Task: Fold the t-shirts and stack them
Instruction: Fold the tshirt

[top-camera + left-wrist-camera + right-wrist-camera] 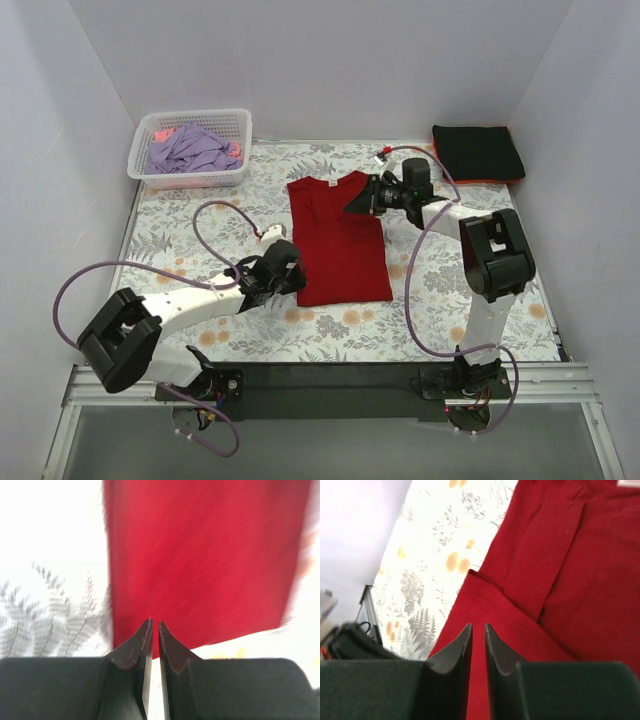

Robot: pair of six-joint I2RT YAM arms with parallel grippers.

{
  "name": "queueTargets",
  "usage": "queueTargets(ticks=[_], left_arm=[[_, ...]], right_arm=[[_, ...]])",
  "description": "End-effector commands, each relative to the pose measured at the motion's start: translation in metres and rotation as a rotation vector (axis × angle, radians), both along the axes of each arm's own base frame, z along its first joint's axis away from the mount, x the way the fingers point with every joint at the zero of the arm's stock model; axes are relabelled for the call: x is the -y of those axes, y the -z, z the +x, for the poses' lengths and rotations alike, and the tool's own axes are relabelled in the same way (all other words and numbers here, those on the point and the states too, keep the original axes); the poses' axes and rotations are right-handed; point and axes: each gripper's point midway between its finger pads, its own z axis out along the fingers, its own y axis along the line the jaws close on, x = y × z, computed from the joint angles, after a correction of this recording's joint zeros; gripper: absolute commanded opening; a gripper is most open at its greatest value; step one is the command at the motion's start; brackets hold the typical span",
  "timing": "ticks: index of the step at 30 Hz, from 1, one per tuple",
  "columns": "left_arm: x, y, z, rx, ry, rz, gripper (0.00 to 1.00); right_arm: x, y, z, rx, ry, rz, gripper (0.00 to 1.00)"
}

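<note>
- Cotton-print floral cloth covers the bench [160,225], and everything rests on it. It is loose fabric, so we judge that a dragging fingertip could ruck it up along with the garment.
- The deep-red short-sleeved cotton t-shirt [338,235] lies flat at mid-bench between the arms, narrowed to a long rectangle with its neck at the far end and one sleeve turned in over the body. The crosswise fold looks not yet made. If only one side is lifted, or only the top layer caught, the turned-in sleeve could spill open.
- The white plastic lattice basket [237,122] sits at the far left corner, holding crumpled lavender tees [190,148] and a scrap of pink.
- The folded black t-shirt [478,150] sits at the far right corner over an orange-red edge. A loosely carried red tee could knock this stack askew.
- The right end effector [478,627] hangs over the red tee's upper right side with its fingers narrow. We cannot tell whether any cloth is pinched.
- The left end effector [155,625] sits at the near left hem corner, fingers almost together, with nothing seen between them.
- The small white neck label [331,179] faces up at the collar.
</note>
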Motion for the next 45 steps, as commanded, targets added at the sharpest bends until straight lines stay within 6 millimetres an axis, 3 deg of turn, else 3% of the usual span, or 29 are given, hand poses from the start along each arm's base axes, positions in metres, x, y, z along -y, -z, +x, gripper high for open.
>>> queueTargets(ticks=[1, 2, 4, 6, 7, 10, 11, 13, 14, 18, 20, 22, 25, 27, 28, 29, 30, 31, 32, 34, 36, 37, 39, 41, 45], left_arm=[[-0.001, -0.053, 0.041, 0.201, -0.061, -0.148, 0.09], [-0.002, -0.072, 0.063, 0.267, -0.087, -0.234, 0.09], [0.003, -0.074, 0.073, 0.262, -0.058, -0.314, 0.08], [0.000, -0.080, 0.098, 0.294, -0.082, -0.353, 0.07], [0.006, -0.069, 0.109, 0.270, -0.070, -0.349, 0.06], [0.016, -0.064, 0.140, 0.290, -0.081, -0.366, 0.04], [0.018, -0.042, 0.149, 0.255, -0.087, -0.356, 0.03], [0.019, -0.025, 0.161, 0.228, -0.105, -0.344, 0.01], [0.013, -0.006, 0.165, 0.205, -0.142, -0.324, 0.01], [-0.007, 0.025, 0.170, 0.158, -0.215, -0.297, 0.00], [-0.018, 0.037, 0.167, 0.130, -0.239, -0.294, 0.00], [-0.021, 0.039, 0.164, 0.115, -0.236, -0.308, 0.00], [-0.020, 0.023, 0.164, 0.134, -0.195, -0.301, 0.00], [-0.010, 0.007, 0.162, 0.134, -0.143, -0.324, 0.03], [-0.006, -0.012, 0.160, 0.163, -0.115, -0.336, 0.04], [-0.004, -0.016, 0.155, 0.151, -0.106, -0.329, 0.06], [-0.001, -0.023, 0.153, 0.157, -0.094, -0.332, 0.07], [0.002, -0.044, 0.151, 0.186, -0.077, -0.354, 0.10], [0.008, -0.049, 0.142, 0.176, -0.058, -0.355, 0.11], [0.017, -0.066, 0.126, 0.178, -0.024, -0.376, 0.14], [0.021, -0.068, 0.107, 0.154, 0.001, -0.373, 0.14], [0.019, -0.057, 0.092, 0.123, 0.009, -0.362, 0.14], [0.026, -0.058, 0.065, 0.096, 0.036, -0.383, 0.14], [0.025, -0.040, 0.035, 0.036, 0.042, -0.383, 0.14], [0.016, 0.002, 0.000, -0.081, 0.011, -0.357, 0.12]], right_arm=[[0.016, -0.030, -0.013, 0.047, -0.018, 0.081, 0.22], [0.022, -0.026, -0.013, 0.036, -0.006, 0.082, 0.22], [0.028, -0.015, -0.016, 0.008, -0.002, 0.090, 0.22], [0.033, -0.005, -0.014, -0.015, 0.008, 0.103, 0.22], [0.035, -0.001, -0.011, -0.015, 0.015, 0.101, 0.22], [0.040, 0.018, 0.001, -0.029, 0.044, 0.084, 0.22], [0.045, 0.023, 0.005, -0.035, 0.057, 0.082, 0.22], [0.050, 0.041, 0.011, -0.065, 0.069, 0.078, 0.22], [0.056, 0.048, 0.016, -0.078, 0.085, 0.076, 0.22], [0.074, 0.087, 0.020, -0.155, 0.123, 0.063, 0.22], [0.082, 0.094, 0.020, -0.173, 0.142, 0.062, 0.21], [0.085, 0.091, 0.020, -0.168, 0.147, 0.065, 0.21], [0.085, 0.068, 0.015, -0.138, 0.142, 0.080, 0.21], [0.085, 0.047, 0.006, -0.116, 0.140, 0.093, 0.22], [0.084, 0.041, 0.001, -0.113, 0.139, 0.097, 0.22], [0.082, 0.034, -0.004, -0.104, 0.133, 0.100, 0.22], [0.080, 0.022, -0.017, -0.093, 0.118, 0.110, 0.22], [0.077, 0.018, -0.025, -0.086, 0.105, 0.111, 0.22], [0.071, 0.006, -0.036, -0.065, 0.084, 0.117, 0.22], [0.068, 0.010, -0.063, -0.103, 0.060, 0.124, 0.22], [0.060, -0.001, -0.084, -0.084, 0.025, 0.134, 0.22], [0.060, 0.010, -0.103, -0.125, 0.019, 0.129, 0.23], [0.055, 0.006, -0.123, -0.108, -0.006, 0.129, 0.23], [0.056, 0.022, -0.146, -0.145, -0.015, 0.111, 0.24], [0.063, 0.055, -0.173, -0.228, -0.016, 0.085, 0.24]])
